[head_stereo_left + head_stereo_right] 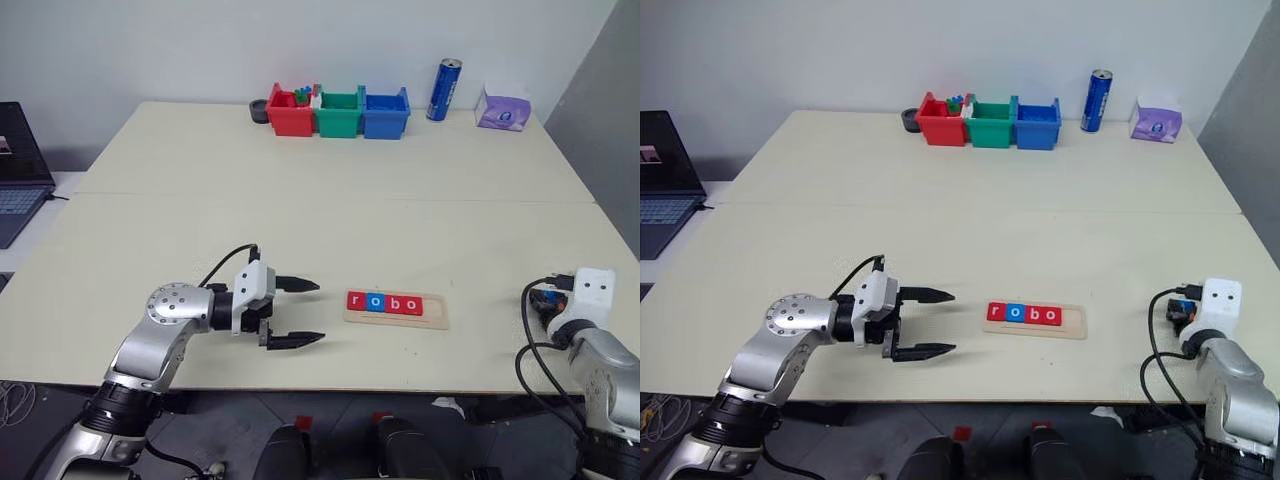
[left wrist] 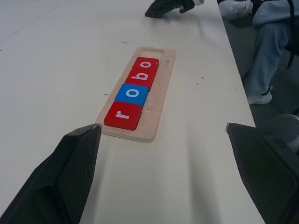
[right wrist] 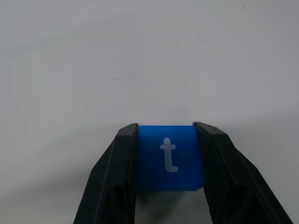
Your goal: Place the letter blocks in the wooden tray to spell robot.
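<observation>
A lab: bare table [image 1: 300, 190], sorting bins [image 1: 338, 113], laptop [image 1: 20, 165] alongside.

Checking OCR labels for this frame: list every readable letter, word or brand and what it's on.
"r" on the first red square tile in the pale wooden tray
"o" on the blue square tile beside it
"b" on the next red tile
"o" on the last red tile
"t" on the blue square tile between the right gripper fingers
Blue can and purple tissue pack: print too small to read.
</observation>
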